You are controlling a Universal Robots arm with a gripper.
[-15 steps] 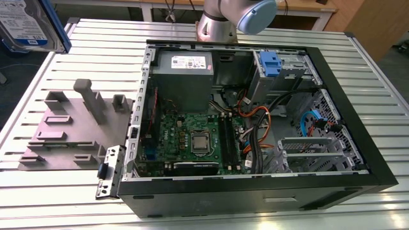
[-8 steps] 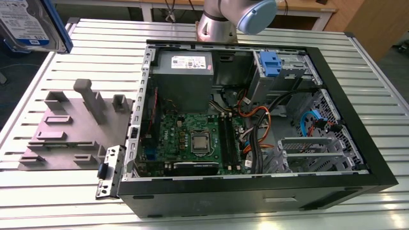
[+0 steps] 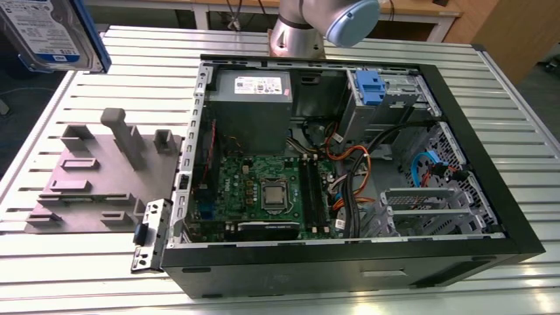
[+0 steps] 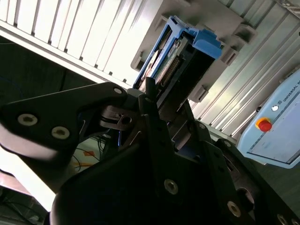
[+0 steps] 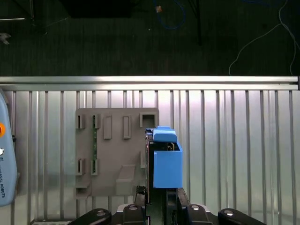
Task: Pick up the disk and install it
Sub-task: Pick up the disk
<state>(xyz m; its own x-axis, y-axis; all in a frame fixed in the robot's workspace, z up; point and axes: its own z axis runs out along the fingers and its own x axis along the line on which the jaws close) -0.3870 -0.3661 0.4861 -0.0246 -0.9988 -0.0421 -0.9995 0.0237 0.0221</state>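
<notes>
Disk (image 5: 166, 161) is picked up. The gripper (image 5: 158, 196) has its fingers closed tight on one end and holds it on edge, high above the side of the grey plate (image 5: 117, 154). I think this is the carry step. Past the plate sits the open case (image 3: 350, 262). To go in, the disk must reach the bay (image 3: 394, 92) at the case's far corner and line up straight.
</notes>
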